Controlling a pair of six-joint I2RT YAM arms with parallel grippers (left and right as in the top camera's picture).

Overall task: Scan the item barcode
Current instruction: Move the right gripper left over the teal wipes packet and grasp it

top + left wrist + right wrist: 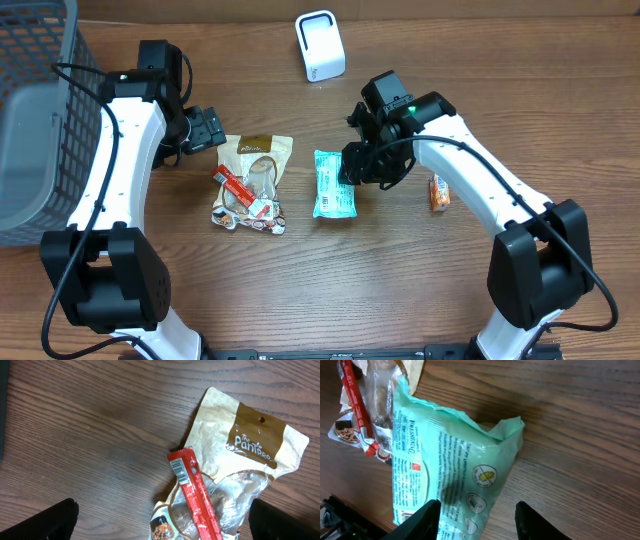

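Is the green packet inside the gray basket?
No, the green packet lies flat on the wooden table, well away from the basket at the table's left edge.

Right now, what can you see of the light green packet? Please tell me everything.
The light green packet is a soft plastic pouch, wrinkled, with dark blue print and round icons on its face. It lies lengthwise on the wooden table, right of the beige snack pouch. The right claw hovers part open above its right edge; it is not gripping the packet.
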